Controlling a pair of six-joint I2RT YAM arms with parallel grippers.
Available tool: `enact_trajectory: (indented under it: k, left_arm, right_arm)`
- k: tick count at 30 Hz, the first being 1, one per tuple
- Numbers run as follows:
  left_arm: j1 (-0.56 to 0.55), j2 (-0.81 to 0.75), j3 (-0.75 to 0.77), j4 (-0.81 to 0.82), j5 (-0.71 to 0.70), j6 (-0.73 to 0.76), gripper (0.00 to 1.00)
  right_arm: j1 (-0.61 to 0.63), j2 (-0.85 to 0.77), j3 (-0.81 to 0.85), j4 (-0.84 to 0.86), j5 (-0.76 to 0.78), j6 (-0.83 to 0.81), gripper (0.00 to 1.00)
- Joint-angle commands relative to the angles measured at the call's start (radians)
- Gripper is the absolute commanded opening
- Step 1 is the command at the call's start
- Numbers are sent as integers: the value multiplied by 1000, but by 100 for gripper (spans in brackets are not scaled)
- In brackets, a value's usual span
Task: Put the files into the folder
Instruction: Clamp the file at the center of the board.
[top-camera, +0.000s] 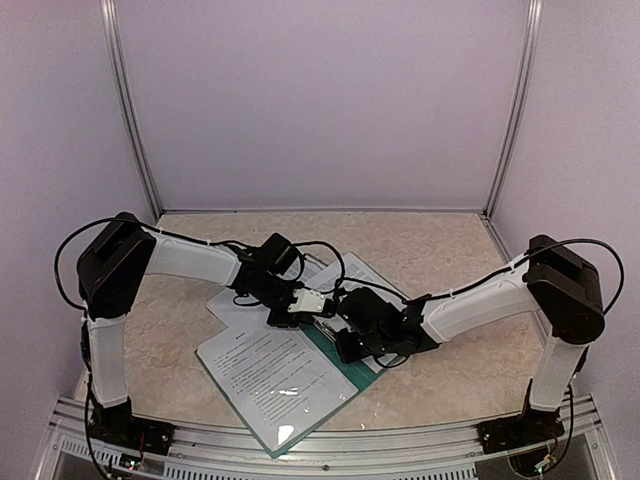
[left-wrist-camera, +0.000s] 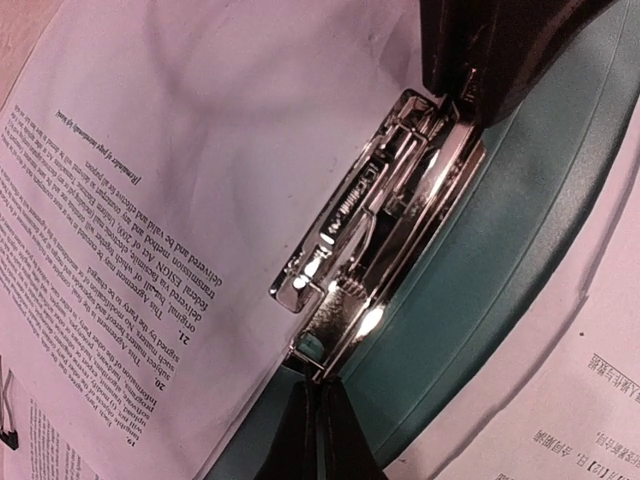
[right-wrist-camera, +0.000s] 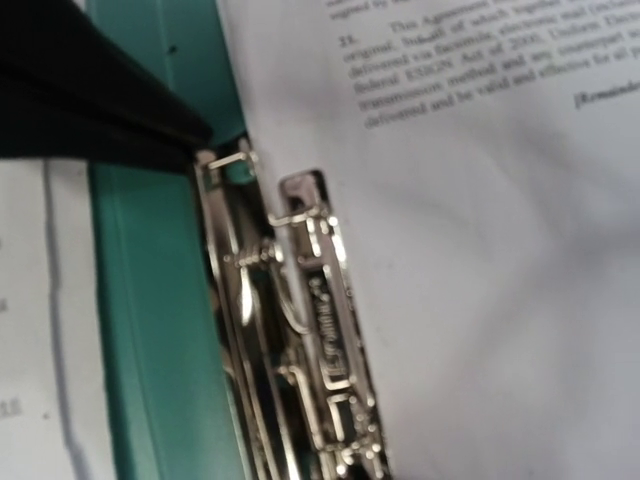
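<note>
The teal folder (top-camera: 341, 366) lies open mid-table with a printed white sheet of the files (top-camera: 270, 375) on its left half. Another sheet runs under the shiny metal clip (left-wrist-camera: 380, 220) at the spine. My left gripper (top-camera: 320, 311) is shut, its black tips (left-wrist-camera: 320, 400) touching the clip's far end. My right gripper (top-camera: 346, 320) meets it from the other side; its dark fingers (left-wrist-camera: 470, 60) sit closed on the clip's near end. In the right wrist view the clip (right-wrist-camera: 310, 330) fills the middle, the left gripper (right-wrist-camera: 195, 140) reaches its top end, and my own fingers are hidden.
More printed sheets lie beside and under the folder (top-camera: 350, 270) (left-wrist-camera: 570, 400) (right-wrist-camera: 40, 330). Both arms cross low over the table's middle. Pale walls close in the back and sides, and a metal rail (top-camera: 300, 450) runs along the front edge.
</note>
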Motion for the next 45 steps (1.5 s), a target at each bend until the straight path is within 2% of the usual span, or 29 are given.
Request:
enact_trajectory:
  k: [1, 19, 25, 33, 45]
  left_arm:
    - [-111, 81, -31, -67, 174, -126, 0]
    - [-113, 79, -30, -65, 171, -130, 0]
    - [-113, 79, -30, -67, 170, -128, 0]
    - [-114, 79, -29, -68, 169, -130, 0]
    - [-119, 73, -36, -68, 164, -121, 0]
  right_arm:
    - [59, 235, -55, -439, -126, -176, 0]
    - [114, 333, 29, -452, -201, -241, 0]
    - [121, 321, 29, -429, -205, -268, 0]
    - [118, 219, -6, -390, -215, -228, 0]
    - [94, -36, -65, -290, -124, -170, 1]
